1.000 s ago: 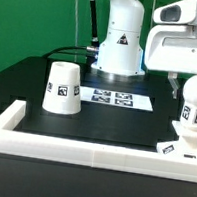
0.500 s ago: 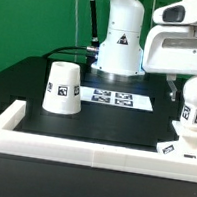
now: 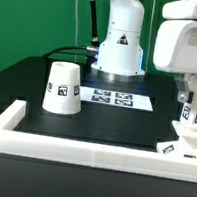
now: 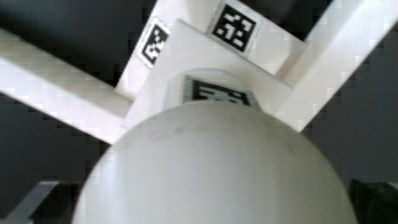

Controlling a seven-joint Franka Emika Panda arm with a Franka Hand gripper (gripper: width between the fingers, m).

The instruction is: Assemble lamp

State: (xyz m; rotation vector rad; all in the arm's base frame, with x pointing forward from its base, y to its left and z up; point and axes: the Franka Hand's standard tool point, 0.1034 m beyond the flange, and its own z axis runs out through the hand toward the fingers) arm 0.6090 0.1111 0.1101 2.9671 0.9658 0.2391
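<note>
Exterior view has the gripper (image 3: 190, 97) low over the bulb (image 3: 196, 119), which stands upright on the base (image 3: 171, 148) at the exterior view's right, close to the near rail (image 3: 89, 154). I cannot tell whether its fingers are closed on anything. The shade (image 3: 63, 88) sits well apart at the exterior view's left. Open bench (image 3: 113, 124) lies between them, with the marker board (image 3: 120, 97) farther back.

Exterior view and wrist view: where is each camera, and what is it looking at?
Exterior view: off the arm, beyond the white rail, looking over at the shade, bulb and the arm's pedestal; the gripper shows.
Wrist view: on the wrist, looking down onto the bulb and lamp base; hardly any robot shows.
Shared: the bulb and lamp base.
</note>
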